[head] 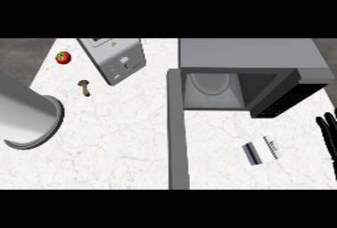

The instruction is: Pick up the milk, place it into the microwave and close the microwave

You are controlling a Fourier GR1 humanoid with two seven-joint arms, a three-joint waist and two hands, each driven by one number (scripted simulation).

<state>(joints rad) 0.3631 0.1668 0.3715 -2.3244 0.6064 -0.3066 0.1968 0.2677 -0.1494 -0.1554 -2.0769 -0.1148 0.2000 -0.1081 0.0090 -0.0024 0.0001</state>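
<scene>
The milk (pixel 252 153) is a small white carton with a dark blue side, standing on the white marble counter (pixel 132 147) in front of the microwave (pixel 263 55). The microwave stands at the back right with its door (pixel 176 133) swung wide open toward me, seen edge-on as a long grey bar. A white plate (pixel 212 83) lies inside the cavity. My right hand (pixel 328 133) shows at the right edge, fingers straight, a short way right of the milk and not touching it. A white cylinder with a grey rim stands at the left; my left arm is out of view.
A grey appliance (pixel 115 58) with a control panel stands at the back centre-left. A red tomato (pixel 63 57) and a small brown mushroom (pixel 84 87) lie near it. The counter's left corner borders a dark floor.
</scene>
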